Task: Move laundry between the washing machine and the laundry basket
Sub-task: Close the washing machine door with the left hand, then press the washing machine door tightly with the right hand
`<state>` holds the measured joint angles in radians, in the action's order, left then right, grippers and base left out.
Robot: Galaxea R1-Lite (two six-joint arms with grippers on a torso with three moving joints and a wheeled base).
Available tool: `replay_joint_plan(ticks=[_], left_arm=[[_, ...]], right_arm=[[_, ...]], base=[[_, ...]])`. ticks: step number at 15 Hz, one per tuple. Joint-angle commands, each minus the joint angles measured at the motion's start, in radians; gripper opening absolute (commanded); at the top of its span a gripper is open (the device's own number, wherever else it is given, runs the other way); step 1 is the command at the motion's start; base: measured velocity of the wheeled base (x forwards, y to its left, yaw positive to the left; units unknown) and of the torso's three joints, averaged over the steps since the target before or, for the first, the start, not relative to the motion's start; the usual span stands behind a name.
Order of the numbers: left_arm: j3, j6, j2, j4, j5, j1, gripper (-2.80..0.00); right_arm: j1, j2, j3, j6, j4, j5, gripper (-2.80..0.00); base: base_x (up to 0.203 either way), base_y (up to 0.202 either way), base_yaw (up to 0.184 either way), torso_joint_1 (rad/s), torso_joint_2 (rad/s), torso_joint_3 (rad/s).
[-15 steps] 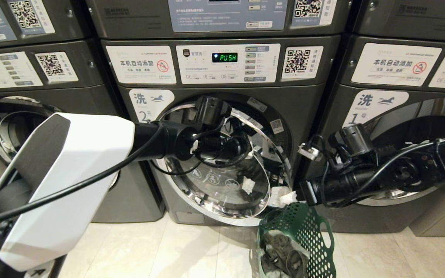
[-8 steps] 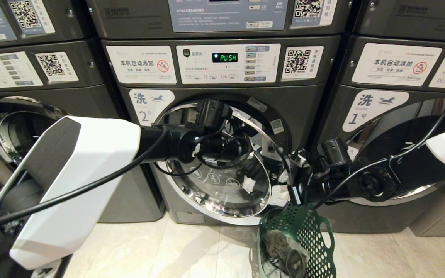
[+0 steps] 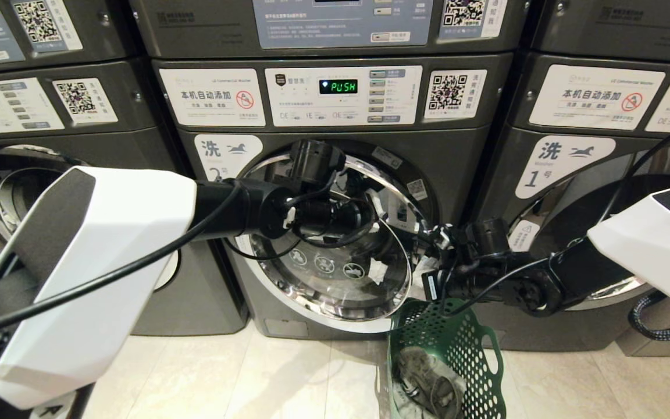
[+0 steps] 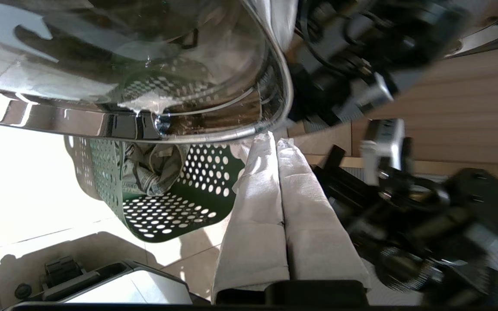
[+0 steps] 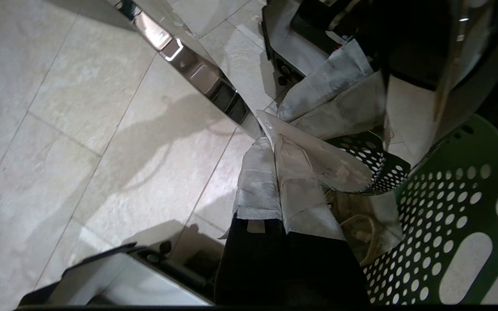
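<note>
**Laundry in the basket, both claws closed at the door of machine 2**

The laundry, a crumpled grey-green bundle, lies at the bottom of the green laundry basket, which stands on the tiled floor just in front of the washing machine and below the free edge of its chrome-rimmed door. The door stands ajar.

The right claw hangs above the basket's rim, right beside the door's edge, with the laundry below it and apart from it. Its cloth-wrapped fingers are pressed together and grip nothing. The left claw is up at the door, its wrapped fingers likewise pressed together and empty, the tips just beside the chrome rim.

The machine's label shows "洗", a horse logo and a 2, partly hidden by the left arm. Its green display reads "PUSH", with QR codes alongside. The neighbouring machine on the right is marked 1.

The head view gives the labels and both arms, but neither claw's tips plainly. The left wrist view shows the basket with the laundry beneath the door's glass, and the blurred right arm close by. The right wrist view shows the basket's holed wall and cut-out handle.
</note>
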<state>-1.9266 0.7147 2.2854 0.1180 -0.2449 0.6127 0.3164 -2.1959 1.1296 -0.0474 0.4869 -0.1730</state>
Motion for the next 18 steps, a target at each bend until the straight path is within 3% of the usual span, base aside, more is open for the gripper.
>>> replay_joint_plan(ticks=[1, 6, 8, 14, 18], left_arm=[[0.001, 0.006, -0.061, 0.015, 0.000, -0.008, -2.80], [0.002, 0.008, -0.192, 0.114, 0.041, -0.055, -2.80], [0.003, 0.020, -0.254, 0.149, 0.042, -0.090, -2.80], [0.016, 0.048, -0.453, 0.281, 0.042, -0.207, -2.80], [0.165, 0.049, -0.622, 0.298, 0.041, -0.241, -2.80]], right_arm=[[0.001, -0.063, 0.003, 0.000, 0.105, 0.044, -2.80], [0.001, -0.239, 0.082, 0.003, 0.353, 0.224, -2.80], [-0.004, -0.306, 0.155, 0.004, 0.414, 0.262, -2.80], [-0.029, -0.483, 0.424, 0.012, 0.474, 0.336, -2.80], [-0.040, -0.605, 0.647, 0.015, 0.478, 0.379, -2.80]], base=[[0.000, 0.000, 0.000, 0.000, 0.00, 0.000], [0.000, 0.000, 0.000, 0.000, 0.00, 0.000], [0.000, 0.000, 0.000, 0.000, 0.00, 0.000], [0.000, 0.000, 0.000, 0.000, 0.00, 0.000], [0.000, 0.000, 0.000, 0.000, 0.00, 0.000]])
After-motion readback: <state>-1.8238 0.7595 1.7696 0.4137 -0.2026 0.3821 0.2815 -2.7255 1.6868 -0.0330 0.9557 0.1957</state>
